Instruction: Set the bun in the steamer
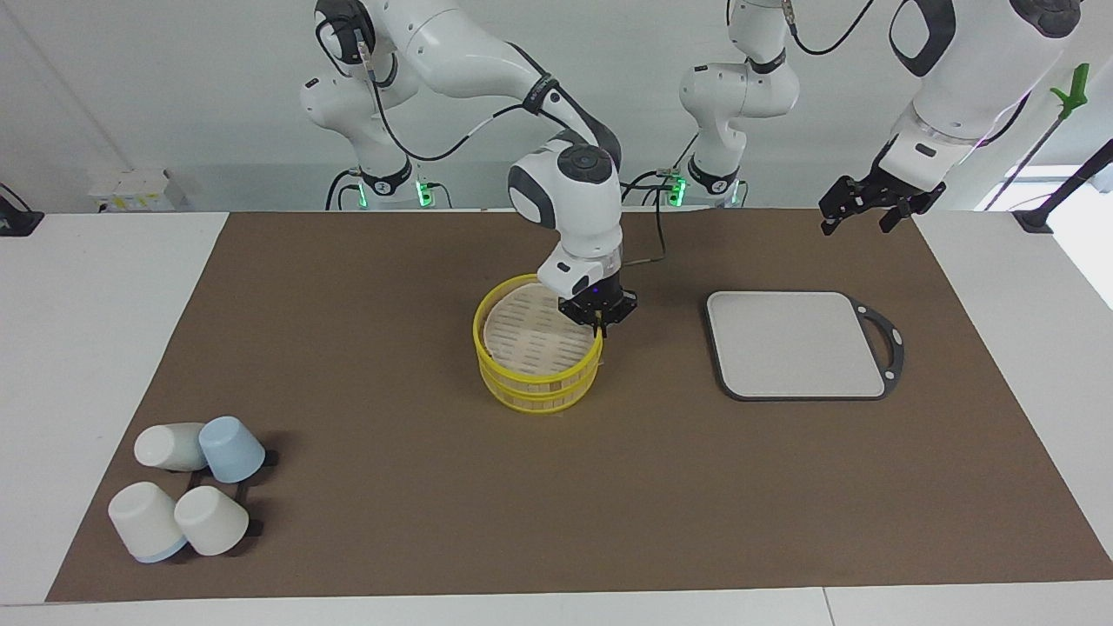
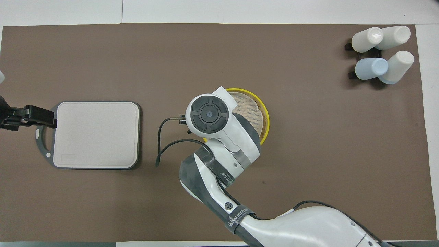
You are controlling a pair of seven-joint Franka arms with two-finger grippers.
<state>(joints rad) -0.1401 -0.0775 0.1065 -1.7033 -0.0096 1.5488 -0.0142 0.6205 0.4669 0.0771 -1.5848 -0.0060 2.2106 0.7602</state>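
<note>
One steamer (image 1: 539,348) is sitting mid-table on the brown mat (image 1: 348,330), its bottom covered by a round liner where visible; the bun is not showing in either view. The right gripper (image 1: 599,323) is hanging at the steamer's rim toward the left arm's end, fingers pressed close together; whether they are pinching anything cannot be told. One grey board (image 1: 796,343) is lying beside the steamer toward the left arm's end. The left gripper (image 1: 869,204) is waiting in the air over the mat's edge near that board, fingers spread. Four cups (image 1: 187,491) are clustering at the right arm's end, farther from the robots.
</note>
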